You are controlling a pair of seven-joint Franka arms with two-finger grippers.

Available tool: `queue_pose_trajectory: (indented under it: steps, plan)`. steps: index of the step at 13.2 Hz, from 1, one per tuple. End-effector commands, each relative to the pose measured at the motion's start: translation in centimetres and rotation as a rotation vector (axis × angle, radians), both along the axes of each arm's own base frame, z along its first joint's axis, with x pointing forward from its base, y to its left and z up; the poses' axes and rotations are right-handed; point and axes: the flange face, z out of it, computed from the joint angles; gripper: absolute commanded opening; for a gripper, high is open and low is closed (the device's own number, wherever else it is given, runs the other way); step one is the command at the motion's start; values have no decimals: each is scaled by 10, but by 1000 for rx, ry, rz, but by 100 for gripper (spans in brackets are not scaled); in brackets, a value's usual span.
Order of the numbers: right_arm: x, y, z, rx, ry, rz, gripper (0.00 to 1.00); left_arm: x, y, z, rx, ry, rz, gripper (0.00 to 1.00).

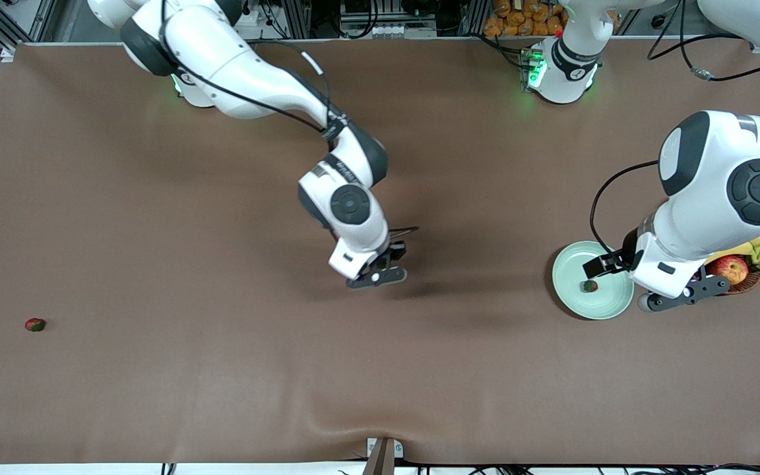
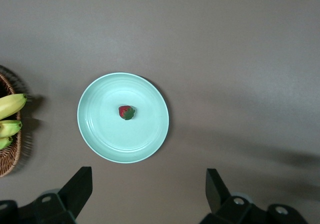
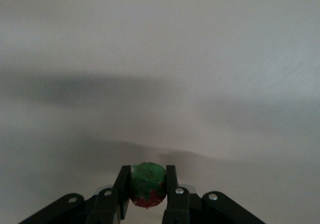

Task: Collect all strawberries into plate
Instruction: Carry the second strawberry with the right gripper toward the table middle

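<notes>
Gripper of the right arm was seen clamped on a strawberry only in its wrist view, while the left gripper was spread wide over the plate.

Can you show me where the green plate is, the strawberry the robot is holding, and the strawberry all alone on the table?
Round pale mint-green plate [image 2: 100, 134]: left wrist view, bare inner surface.
Small red strawberry with green cap, held [image 3: 147, 184]: right wrist view, its green cap.
Small red strawberry lying alone [image 1: 35, 324]: front view, its middle.
</notes>
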Motion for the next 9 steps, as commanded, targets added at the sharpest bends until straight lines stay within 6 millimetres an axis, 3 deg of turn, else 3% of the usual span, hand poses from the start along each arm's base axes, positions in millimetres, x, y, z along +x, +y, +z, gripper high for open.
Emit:
queue_pose_trajectory:
  steps: [1, 2, 3, 4, 5, 7, 9]
  plan:
    - [-1, 1, -19, 10, 2, -46, 0, -6, 1, 6, 2, 24, -26, 100]
    - [-1, 2, -23, 14, 4, -56, 0, -9, -3, 4, 2, 37, -22, 100]
    - [-2, 2, -27, 13, 8, -60, 16, -10, -12, 5, -3, 37, -31, 100]
    - [-2, 2, -27, 13, 8, -60, 69, -9, -13, 3, -12, 40, -31, 100]
    - [-2, 2, -24, 15, 7, -61, 100, -8, -15, -2, -12, 40, -33, 100]
    - [1, 3, -8, 27, -7, -63, 100, -7, -33, -10, -25, 28, 1, 100]
    - [18, -14, 18, 33, -25, -87, 100, -14, -76, -31, -8, 49, 50, 100]
